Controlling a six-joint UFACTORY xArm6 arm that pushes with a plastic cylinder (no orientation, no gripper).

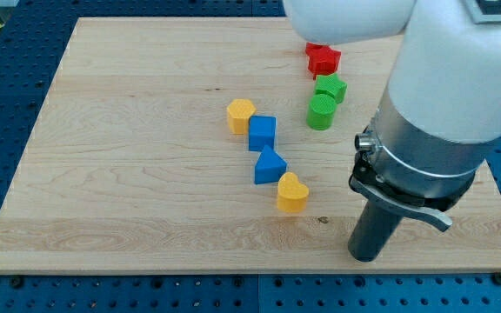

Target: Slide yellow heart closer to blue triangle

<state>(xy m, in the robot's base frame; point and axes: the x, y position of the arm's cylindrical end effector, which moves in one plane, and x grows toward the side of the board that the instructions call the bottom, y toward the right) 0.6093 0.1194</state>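
Note:
The yellow heart (291, 192) lies on the wooden board, touching or almost touching the lower right corner of the blue triangle (270, 165). My tip (366, 257) rests on the board to the right of and below the yellow heart, well apart from it. The rod rises into the white arm at the view's right.
A blue cube (263, 133) sits just above the blue triangle, with a yellow pentagon-like block (241, 115) at its upper left. A green cylinder (322, 113), a green star (330, 88) and a red star (323, 58) stand near the view's top. The board's edge (233, 270) runs along the bottom.

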